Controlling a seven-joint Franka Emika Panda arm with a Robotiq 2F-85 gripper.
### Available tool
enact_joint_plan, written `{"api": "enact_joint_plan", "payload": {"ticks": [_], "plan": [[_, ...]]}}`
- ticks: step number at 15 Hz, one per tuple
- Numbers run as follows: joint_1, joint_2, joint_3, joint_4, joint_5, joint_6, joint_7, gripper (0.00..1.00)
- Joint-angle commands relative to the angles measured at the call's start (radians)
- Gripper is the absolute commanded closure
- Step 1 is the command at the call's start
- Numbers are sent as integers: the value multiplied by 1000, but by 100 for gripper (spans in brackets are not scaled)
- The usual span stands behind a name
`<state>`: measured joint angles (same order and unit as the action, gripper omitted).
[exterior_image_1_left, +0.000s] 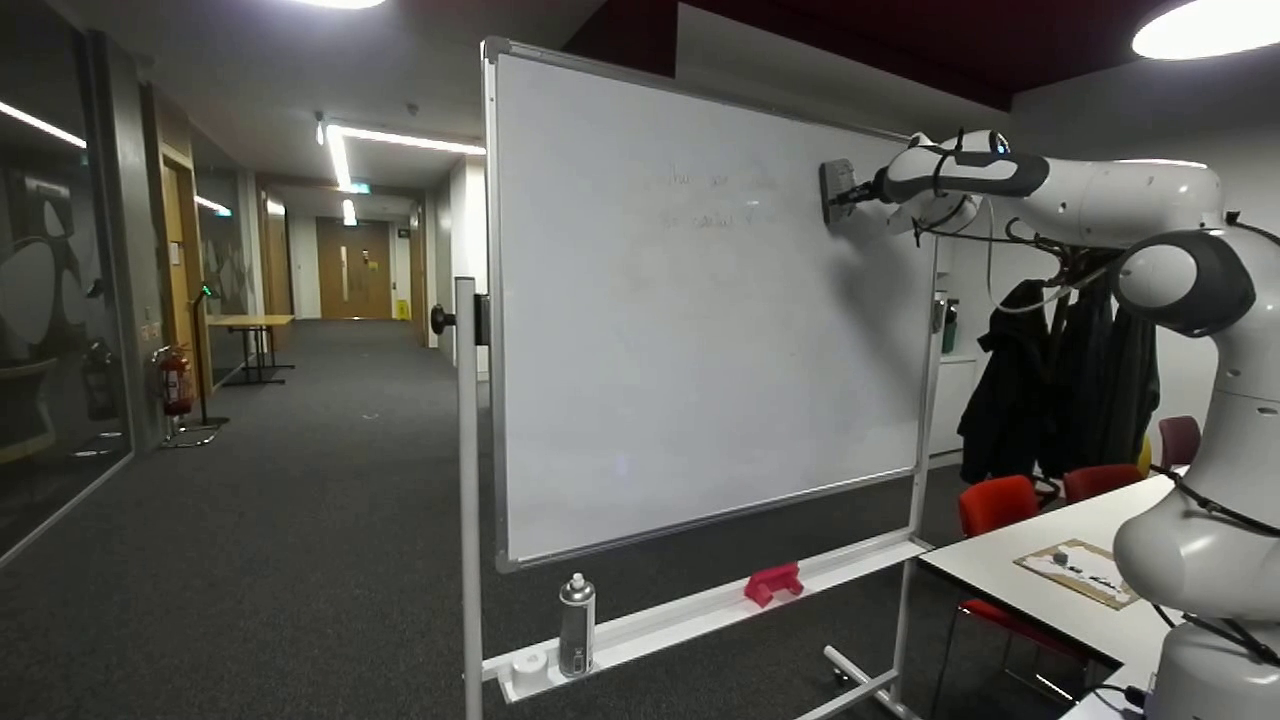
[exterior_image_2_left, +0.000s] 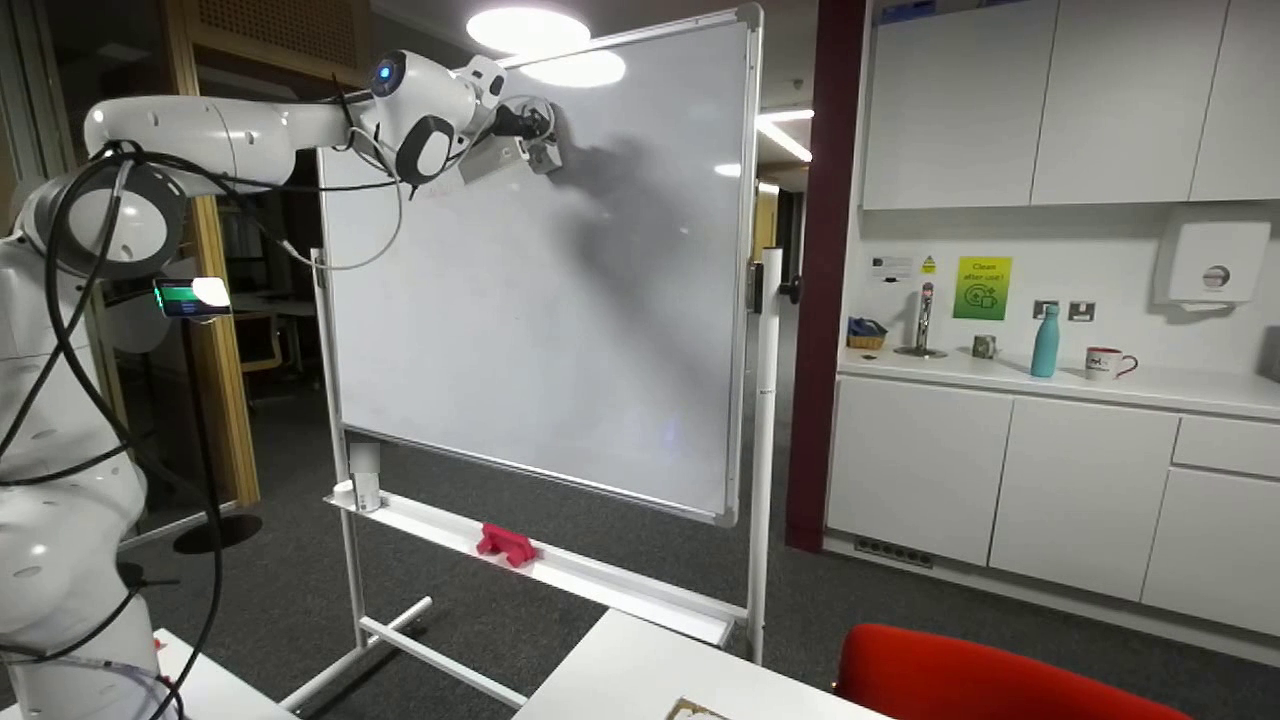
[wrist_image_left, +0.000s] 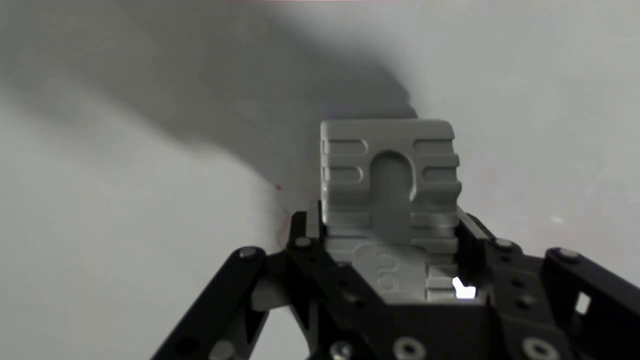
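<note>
At the upper part of the whiteboard (exterior_image_1_left: 700, 370), my pincer (wrist_image_left: 391, 221) clamps a grey ribbed eraser (wrist_image_left: 391, 197), jaws parted only by its width; below the whiteboard, spray can (exterior_image_1_left: 577, 632) on tray (exterior_image_1_left: 680, 622).

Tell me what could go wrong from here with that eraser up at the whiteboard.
In the wrist view, the gripper holds the eraser with much of it sticking out, so it might twist or slip under pressure. A knob sits on the post beside the whiteboard, perhaps where it pivots, so a hard push could tilt it. A loose cable loops below the arm and might snag.
</note>
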<state>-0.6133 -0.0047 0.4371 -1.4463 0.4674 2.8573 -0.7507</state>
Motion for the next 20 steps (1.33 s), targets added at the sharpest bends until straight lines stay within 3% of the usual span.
{"api": "enact_joint_plan", "payload": {"ticks": [1, 20], "plan": [[-16, 84, -20, 113, -11, -36, 15, 65], [87, 112, 45, 124, -293, -66, 48, 65]]}}
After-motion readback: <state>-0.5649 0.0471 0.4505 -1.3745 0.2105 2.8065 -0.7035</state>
